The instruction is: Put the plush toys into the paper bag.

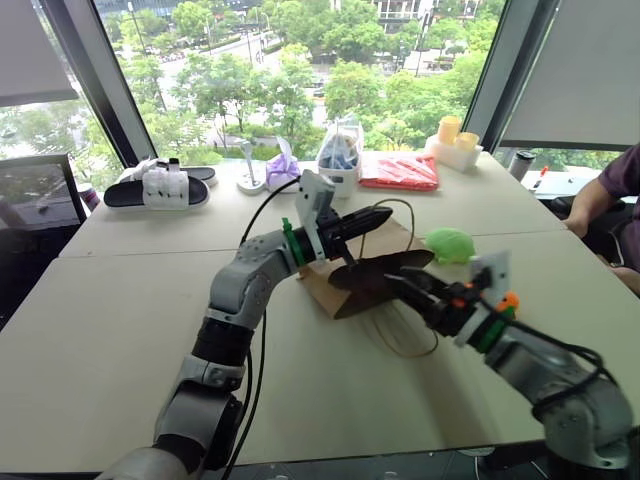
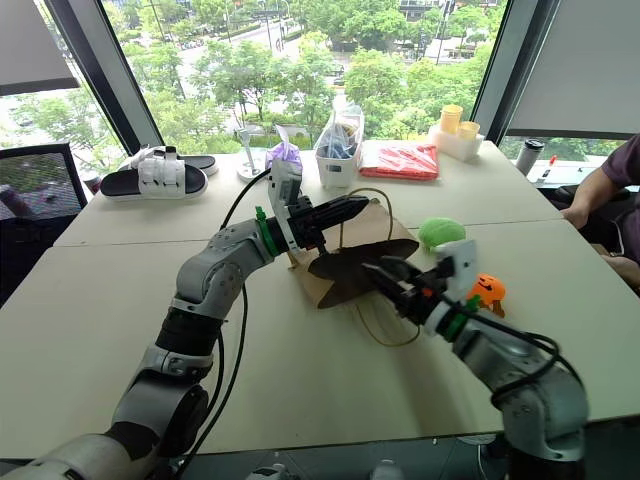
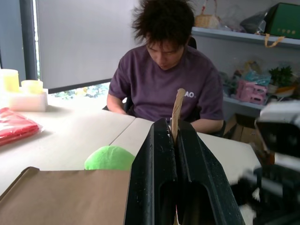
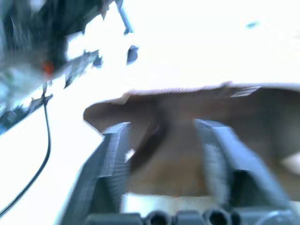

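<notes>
The right gripper point(image 2: 392, 277) was nearest, its two fingers spread apart with nothing between them, just in front of the dark mouth of the paper bag point(image 2: 345, 262). The orange plush toy point(image 2: 487, 290) sat on the table point(image 2: 120, 330) right beside that arm. The bag lay on its side in the middle of the table. The left gripper point(image 3: 176, 136) was squeezed tight on the bag's cord handle point(image 3: 177, 110), holding it up. The green plush toy point(image 2: 441, 232) rested just to the right of the bag. Farther off, a person point(image 3: 168, 75) sat at the table's end.
</notes>
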Available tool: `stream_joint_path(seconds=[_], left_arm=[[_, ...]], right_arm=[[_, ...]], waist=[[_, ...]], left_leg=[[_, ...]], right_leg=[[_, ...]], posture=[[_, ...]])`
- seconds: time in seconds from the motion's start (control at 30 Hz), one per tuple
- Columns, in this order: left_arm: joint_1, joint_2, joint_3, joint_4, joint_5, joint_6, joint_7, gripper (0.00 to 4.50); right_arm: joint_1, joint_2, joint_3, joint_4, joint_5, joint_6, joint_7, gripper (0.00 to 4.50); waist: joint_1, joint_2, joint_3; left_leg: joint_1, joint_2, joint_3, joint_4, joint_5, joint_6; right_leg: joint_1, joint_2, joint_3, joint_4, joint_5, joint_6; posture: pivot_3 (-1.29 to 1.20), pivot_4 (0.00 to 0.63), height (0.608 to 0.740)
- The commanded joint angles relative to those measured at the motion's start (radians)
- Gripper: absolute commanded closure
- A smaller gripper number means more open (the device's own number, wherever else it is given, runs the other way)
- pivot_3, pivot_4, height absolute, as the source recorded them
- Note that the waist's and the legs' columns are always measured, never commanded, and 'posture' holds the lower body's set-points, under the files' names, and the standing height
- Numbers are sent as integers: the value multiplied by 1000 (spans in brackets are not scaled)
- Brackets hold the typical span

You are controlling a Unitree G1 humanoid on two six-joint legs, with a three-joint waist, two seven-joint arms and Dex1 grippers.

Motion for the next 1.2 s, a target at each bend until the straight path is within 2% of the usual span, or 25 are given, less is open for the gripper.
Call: stream_joint_path(seconds=[0.03, 0.13, 0.2, 0.3, 0.43, 0.5, 0.6, 0.77, 0.83, 0.9, 1.03, 1.1, 1.2], left_arm=[[-9, 3, 1, -22, -11, -8, -17, 4500], [-2, -4, -7, -24, -13, -8, -23, 4500], [4, -11, -14, -24, -8, -14, -24, 4500], [11, -23, -17, -20, -2, -25, -18, 4500], [14, -47, 5, -18, -21, -15, 0, 4500], [23, -50, 0, -29, -12, -21, 8, 4500], [38, -44, 6, -52, -6, -26, 28, 4500], [48, -37, 10, -63, -12, -23, 42, 4500], [46, -37, 8, -60, -13, -22, 41, 4500], [37, -37, 8, -45, -12, -25, 36, 4500], [11, -32, 23, -13, -16, -28, 29, 4500], [-5, -36, 42, 9, -28, -27, 30, 4500], [-25, -46, 55, 37, -37, -28, 24, 4500]], right_arm=[[34, -104, -119, 16, -36, -19, -39, 184], [97, -230, -54, 141, -217, -98, -36, 83], [89, -264, 13, 265, -319, -162, -52, 83], [40, -264, 103, 429, -423, -246, -62, 83], [-57, -175, 107, 605, -431, -305, -85, 83], [-83, -182, 162, 695, -498, -344, -81, 83], [-90, -213, 210, 731, -563, -381, -62, 944], [-83, -217, 192, 725, -571, -380, -42, 3379], [-72, -223, 188, 706, -568, -371, -28, 4149], [-46, -234, 173, 637, -544, -364, 4, 4272], [33, -249, 94, 302, -318, -214, 123, 4272], [57, -242, 46, 146, -155, -103, 140, 4272], [62, -250, 31, 33, -18, 9, 142, 4272]], waist=[[1, 0, 0], [2, 0, 0], [0, -1, 0], [-6, 0, 0], [-8, 0, 0], [-6, 0, 0], [-4, 0, 0], [-3, 0, 0], [-3, 0, 0], [-3, 0, 0], [1, 0, 0], [-3, 0, 0], [-1, 0, 0]], left_leg=[[0, 0, 0, 0, 0, 0], [0, 0, 1, 0, 0, 0], [0, 0, 4, 0, 0, 1], [1, 0, 5, 0, 0, 0], [2, 0, 4, 0, 0, 0], [2, 0, 3, 1, 0, 0], [2, 0, 3, 1, 0, -1], [2, 0, 3, 2, 0, -1], [2, 0, 2, 2, 0, 0], [2, 0, 2, 2, 0, -1], [1, 0, 1, 1, 0, -1], [0, 0, 0, 1, 0, 0], [0, 0, 0, 2, 0, 1]], right_leg=[[0, 0, 0, 0, 0, 0], [0, 0, 0, 0, 0, 0], [1, 0, 0, 0, 0, 0], [1, 0, 0, 0, 0, 0], [1, 0, 1, 1, 0, 0], [1, 0, 1, 1, 0, 0], [2, 0, 1, 1, 0, 0], [3, 0, 1, 0, 0, 0], [3, 0, 1, 0, 0, 0], [3, 0, 1, 0, 0, 0], [2, 1, 0, 0, 0, 0], [2, 0, 0, -1, 0, 0], [3, 0, 0, -2, 0, 0]], posture=[[0, 150, 740], [0, 150, 740], [0, 150, 740], [0, 150, 740], [0, 150, 740], [0, 150, 740], [0, 150, 740], [0, 150, 740], [0, 150, 740], [0, 150, 740], [0, 150, 740], [0, 150, 740], [0, 150, 740]])
